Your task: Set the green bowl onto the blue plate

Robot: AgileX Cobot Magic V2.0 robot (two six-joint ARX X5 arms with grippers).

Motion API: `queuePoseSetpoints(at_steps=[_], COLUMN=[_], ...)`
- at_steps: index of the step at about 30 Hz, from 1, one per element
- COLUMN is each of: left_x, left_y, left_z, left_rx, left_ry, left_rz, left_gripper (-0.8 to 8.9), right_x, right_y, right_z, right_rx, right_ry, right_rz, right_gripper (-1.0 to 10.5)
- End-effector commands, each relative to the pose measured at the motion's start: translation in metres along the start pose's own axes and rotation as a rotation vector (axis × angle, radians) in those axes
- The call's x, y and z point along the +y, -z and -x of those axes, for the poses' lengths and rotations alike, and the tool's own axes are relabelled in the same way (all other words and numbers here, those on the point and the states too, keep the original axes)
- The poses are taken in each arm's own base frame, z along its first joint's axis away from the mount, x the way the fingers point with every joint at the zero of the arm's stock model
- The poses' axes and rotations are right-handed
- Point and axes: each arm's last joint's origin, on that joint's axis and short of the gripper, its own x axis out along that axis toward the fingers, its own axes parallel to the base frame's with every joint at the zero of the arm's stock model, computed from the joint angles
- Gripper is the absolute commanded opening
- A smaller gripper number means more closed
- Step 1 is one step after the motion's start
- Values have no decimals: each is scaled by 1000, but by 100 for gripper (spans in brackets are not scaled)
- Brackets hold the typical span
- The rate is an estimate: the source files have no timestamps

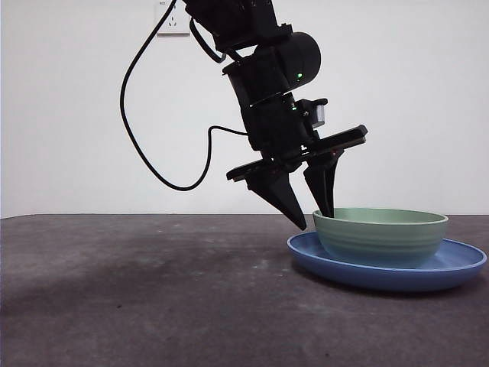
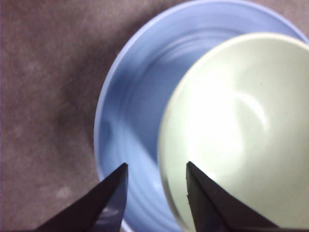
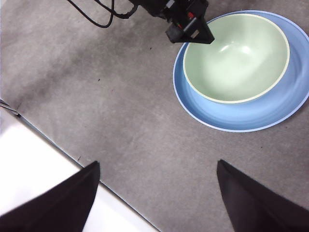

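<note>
Placement looks done: the left gripper (image 1: pixel 315 218) stands with jaws spread astride the near rim of the green bowl (image 1: pixel 380 235), one jaw inside and one outside, pinching nothing, so only its withdrawal seems left. The bowl, empty, sits off-centre in the blue plate (image 1: pixel 458 266) toward the dark table's (image 1: pixel 153 298) right side. The right gripper (image 3: pixel 157 198) waits wide open, well apart.

No readable text, labels or numbers

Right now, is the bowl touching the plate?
Touching. The front view shows the bowl sitting in the plate, no gap beneath; the left gripper straddles its rim, jaws open.
</note>
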Motion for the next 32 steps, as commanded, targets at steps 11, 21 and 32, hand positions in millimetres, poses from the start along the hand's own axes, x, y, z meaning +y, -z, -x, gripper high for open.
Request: queuePoseSetpoints(at_steps=[11, 21, 32], left_x=[-8, 0, 16], left_y=[-13, 28, 117], left_z=[162, 248, 242], left_rx=[-328, -420, -386], left_ry=[27, -8, 78], left_rz=[-28, -68, -104], left_gripper=[259, 259, 258], right_x=[2, 2, 2], right_y=[-4, -4, -4], right_z=[3, 3, 3], right_rx=[-16, -16, -16], right_ry=[-3, -2, -2], right_rz=[3, 3, 3], right_gripper=[388, 388, 388])
